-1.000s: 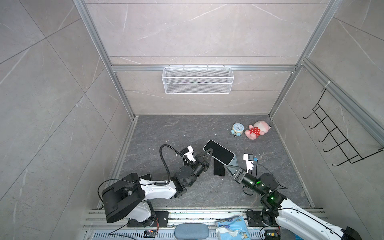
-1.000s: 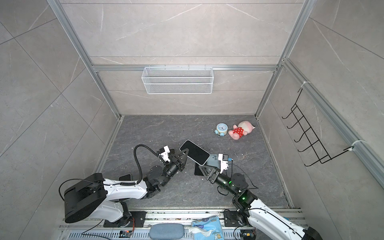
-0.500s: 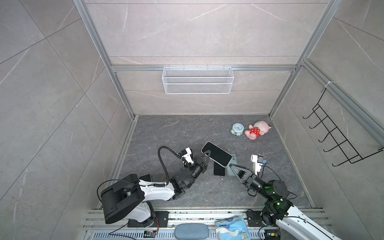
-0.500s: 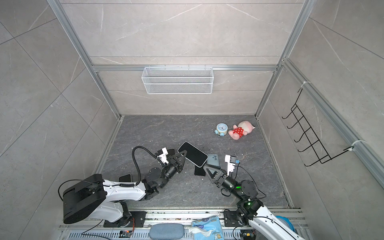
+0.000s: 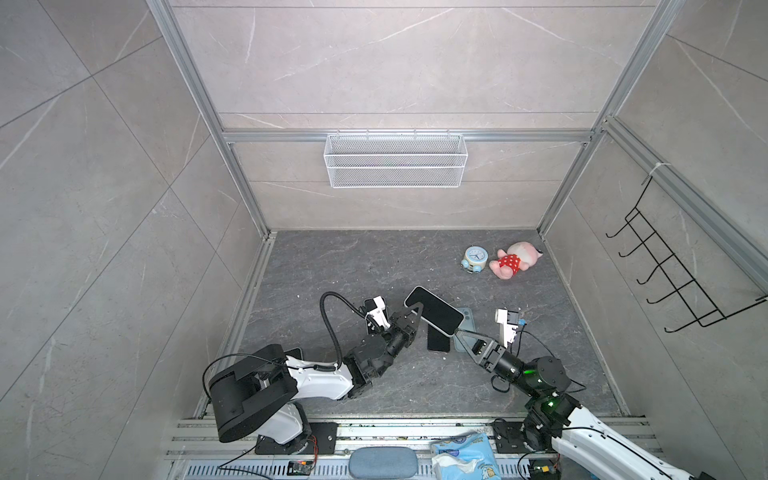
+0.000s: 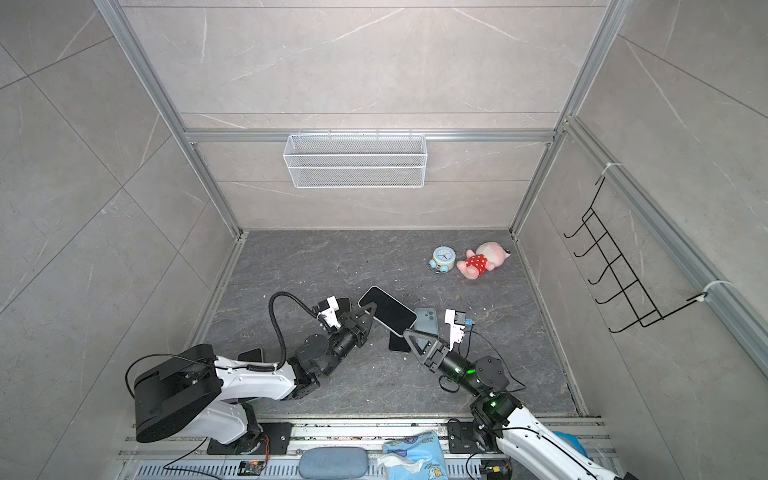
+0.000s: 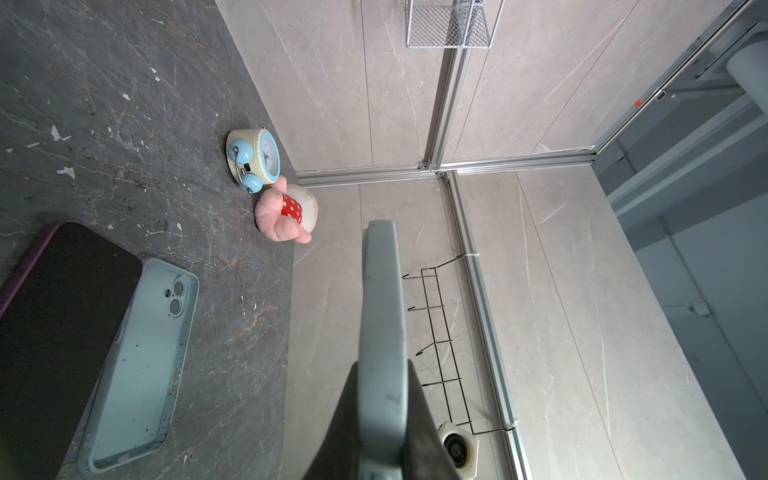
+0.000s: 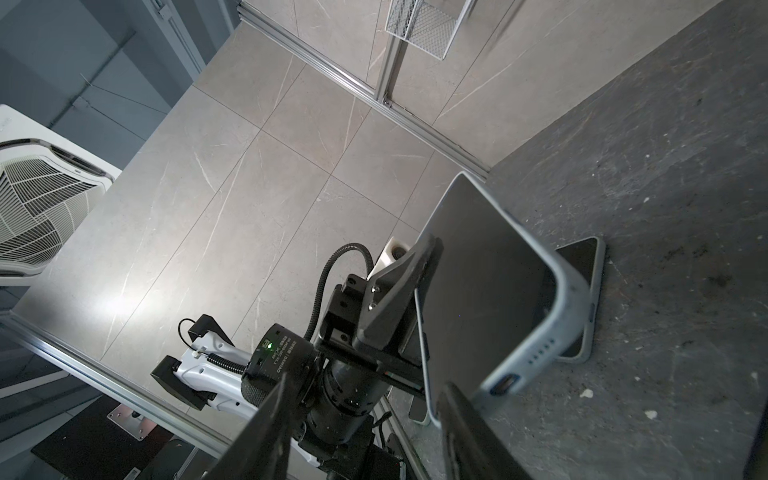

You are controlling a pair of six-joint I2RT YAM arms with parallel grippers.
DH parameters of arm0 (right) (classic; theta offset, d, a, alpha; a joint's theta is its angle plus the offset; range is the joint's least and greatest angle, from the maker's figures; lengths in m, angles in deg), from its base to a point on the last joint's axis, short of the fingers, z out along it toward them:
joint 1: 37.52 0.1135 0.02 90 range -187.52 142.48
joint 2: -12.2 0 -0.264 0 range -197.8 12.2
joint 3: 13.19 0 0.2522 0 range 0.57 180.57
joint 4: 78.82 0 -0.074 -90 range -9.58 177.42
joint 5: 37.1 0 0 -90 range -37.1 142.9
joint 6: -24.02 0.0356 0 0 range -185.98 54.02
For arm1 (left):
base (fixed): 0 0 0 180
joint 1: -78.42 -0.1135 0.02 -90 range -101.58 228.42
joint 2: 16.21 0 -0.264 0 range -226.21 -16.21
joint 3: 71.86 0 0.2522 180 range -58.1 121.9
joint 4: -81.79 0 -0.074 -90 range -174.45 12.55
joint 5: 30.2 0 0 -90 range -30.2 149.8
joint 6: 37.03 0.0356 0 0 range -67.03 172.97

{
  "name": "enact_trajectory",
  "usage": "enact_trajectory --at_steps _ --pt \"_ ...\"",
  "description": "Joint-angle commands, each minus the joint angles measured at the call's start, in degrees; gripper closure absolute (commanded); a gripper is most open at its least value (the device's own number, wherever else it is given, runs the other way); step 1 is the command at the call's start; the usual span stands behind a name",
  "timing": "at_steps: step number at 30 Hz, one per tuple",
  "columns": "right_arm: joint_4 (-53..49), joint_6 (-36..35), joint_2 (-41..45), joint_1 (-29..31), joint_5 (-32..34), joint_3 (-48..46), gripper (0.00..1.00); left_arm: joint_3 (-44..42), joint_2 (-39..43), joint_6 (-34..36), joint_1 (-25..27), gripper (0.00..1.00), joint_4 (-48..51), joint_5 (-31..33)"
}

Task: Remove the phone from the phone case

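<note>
In both top views my left gripper (image 5: 415,309) is shut on one long edge of the phone case (image 5: 434,309), a pale grey-blue case. The phone sits in it, dark screen up, tilted above the floor. The left wrist view shows the phone case (image 7: 382,316) edge-on between the left gripper's (image 7: 382,370) fingers. My right gripper (image 8: 365,384) is open. Its fingertips reach the phone's (image 8: 486,291) lower corner, which lies against one finger (image 8: 465,428). In a top view the right gripper (image 6: 409,334) meets that same corner.
On the floor under the held phone lie a second dark phone (image 5: 438,345) and an empty pale blue case (image 7: 141,365). A small blue clock (image 5: 474,257) and a pink plush toy (image 5: 515,262) sit at the back right. A wire basket (image 5: 395,160) hangs on the back wall.
My right arm swung out to the right and came partly back, with its fingertips staying near the phone's lower corner. The left gripper and the held phone barely shifted.
</note>
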Motion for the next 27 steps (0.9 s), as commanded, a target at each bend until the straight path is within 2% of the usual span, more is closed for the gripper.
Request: enact_trajectory --at_steps 1,11,21,27 --pt "1.7 1.6 -0.8 -0.2 -1.6 -1.4 0.43 3.3 0.5 0.8 0.4 1.00 -7.1 -0.2" --pt "1.2 3.5 1.6 -0.2 -1.9 -3.7 0.44 3.2 0.6 1.2 0.4 1.00 -7.0 0.4" --pt "-4.5 3.9 6.5 -0.2 -1.7 -3.9 0.44 3.0 0.3 1.1 0.3 1.00 -7.0 0.7" --pt "-4.1 3.3 5.4 -0.2 -1.3 -3.3 0.45 3.3 -1.1 0.4 0.5 1.00 -7.5 0.1"
